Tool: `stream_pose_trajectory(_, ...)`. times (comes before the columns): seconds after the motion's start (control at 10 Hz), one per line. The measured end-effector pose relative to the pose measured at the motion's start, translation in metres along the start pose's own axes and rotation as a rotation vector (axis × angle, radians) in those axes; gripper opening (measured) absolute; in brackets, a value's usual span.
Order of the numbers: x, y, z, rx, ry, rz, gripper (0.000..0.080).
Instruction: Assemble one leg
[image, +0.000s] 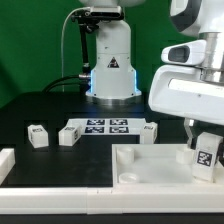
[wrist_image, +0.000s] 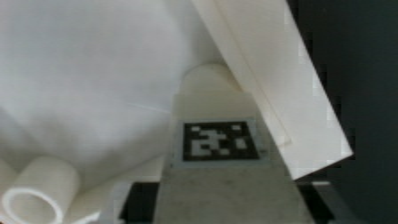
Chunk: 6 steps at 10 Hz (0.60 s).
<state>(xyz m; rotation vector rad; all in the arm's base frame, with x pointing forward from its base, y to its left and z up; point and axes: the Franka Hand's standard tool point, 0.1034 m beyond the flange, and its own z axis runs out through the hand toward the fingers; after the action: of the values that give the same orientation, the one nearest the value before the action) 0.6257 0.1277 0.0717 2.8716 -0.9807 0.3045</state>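
Exterior view shows the gripper (image: 203, 140) pinching the leg (image: 207, 155) over the white tray-like piece (image: 150, 165). Three other legs (image: 38, 136) and the marker board (image: 103, 127) lie on the table (image: 30, 110).

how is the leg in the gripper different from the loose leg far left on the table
The held leg stands upright over the large white tray piece, clamped by the gripper; the loose leg rests free on the dark table. The held one shows its tag squarely toward the camera; the loose one sits turned at an angle. Both are small white tagged blocks.
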Motion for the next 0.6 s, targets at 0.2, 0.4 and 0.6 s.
stream_pose_trajectory(0.2,0.0006,0.001,0.0006,-0.016,-0.001,0.3,0.029)
stream_pose_trajectory(0.4,0.0,0.0011,0.0005,-0.032,-0.002,0.537,0.029)
stream_pose_trajectory(0.6,0.0001,0.0019,0.0009,-0.03,-0.01,0.676,0.029)
